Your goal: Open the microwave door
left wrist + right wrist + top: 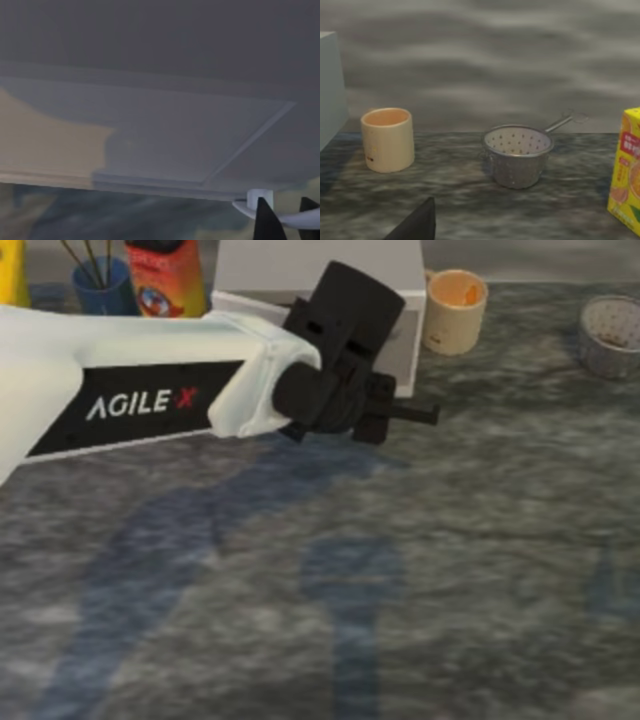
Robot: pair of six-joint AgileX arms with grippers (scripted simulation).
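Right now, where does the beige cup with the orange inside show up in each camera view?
Top view: the beige cup stands at the back, just right of the silver-grey microwave.
Left wrist view: not in it.
Right wrist view: cup at left, beside the metal strainer.
Shared landmark: the strainer.

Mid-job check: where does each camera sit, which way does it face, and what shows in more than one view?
Top: above the table, looking down on the left arm reaching to the microwave.
Left wrist: close under the microwave door; left gripper jaws straddle its handle.
Right wrist: level across the table; a dark gripper corner shows.
Shared: beige cup, metal strainer.
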